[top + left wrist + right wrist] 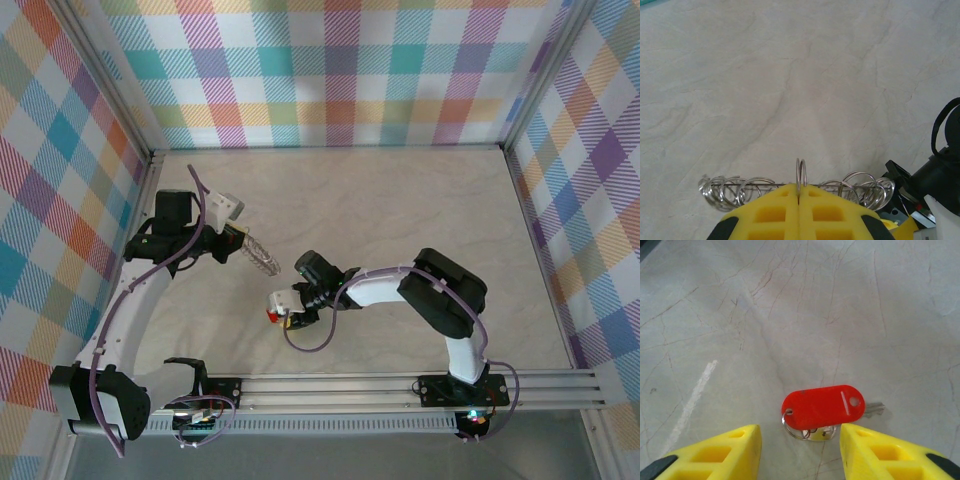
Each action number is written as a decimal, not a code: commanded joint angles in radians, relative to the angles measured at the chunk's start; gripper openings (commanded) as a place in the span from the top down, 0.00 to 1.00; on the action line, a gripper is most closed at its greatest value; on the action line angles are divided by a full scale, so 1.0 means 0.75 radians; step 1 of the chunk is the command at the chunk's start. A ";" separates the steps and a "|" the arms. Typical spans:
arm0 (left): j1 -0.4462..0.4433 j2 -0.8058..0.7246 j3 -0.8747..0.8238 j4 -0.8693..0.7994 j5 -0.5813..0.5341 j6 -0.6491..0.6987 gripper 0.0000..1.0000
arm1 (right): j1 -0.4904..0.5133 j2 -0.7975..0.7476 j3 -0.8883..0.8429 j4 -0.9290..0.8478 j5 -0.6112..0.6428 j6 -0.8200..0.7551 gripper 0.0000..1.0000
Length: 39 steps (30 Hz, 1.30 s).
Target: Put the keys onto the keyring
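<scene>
My left gripper (800, 189) is shut on the keyring (801, 172), pinching one upright loop between its yellow fingers. More silvery loops hang along a thin wire to either side. From above, the keyring (262, 261) sticks out of the left gripper (244, 244) over the table's left middle. The key (822, 406) lies flat on the table, with a red plastic tag, a small split ring and a short silvery blade. My right gripper (800, 436) is open and low over it, one yellow finger on each side, touching nothing. Seen from above, the key (271, 316) lies at the right gripper (285, 308).
The marble-patterned table (400, 210) is walled by plaid panels at the back and both sides. The right arm's black wrist and cable (940, 170) stand close to the right end of the keyring. A rail (400, 385) runs along the near edge.
</scene>
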 commanded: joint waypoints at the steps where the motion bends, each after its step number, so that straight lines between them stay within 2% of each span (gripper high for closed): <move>1: -0.013 -0.028 -0.004 0.026 0.000 0.021 1.00 | 0.002 -0.022 -0.009 0.003 -0.013 -0.048 0.57; 5: -0.013 -0.030 0.001 0.017 -0.006 0.029 1.00 | 0.013 0.005 0.022 -0.020 -0.004 -0.056 0.61; 16: -0.014 -0.032 -0.004 0.009 -0.002 0.035 1.00 | 0.047 0.034 0.046 -0.061 0.042 -0.098 0.61; 23: -0.017 -0.052 -0.008 -0.002 0.007 0.030 1.00 | 0.060 0.037 0.037 -0.046 0.063 -0.085 0.75; 27: -0.016 -0.062 -0.008 -0.013 -0.003 0.038 1.00 | 0.063 0.035 0.022 -0.025 0.076 -0.065 0.78; 33: -0.017 -0.063 0.001 -0.028 -0.010 0.043 1.00 | 0.082 0.030 0.010 0.011 0.143 -0.116 0.76; 39: -0.018 -0.076 -0.009 -0.038 -0.030 0.050 1.00 | 0.082 0.025 0.034 -0.003 0.159 -0.154 0.89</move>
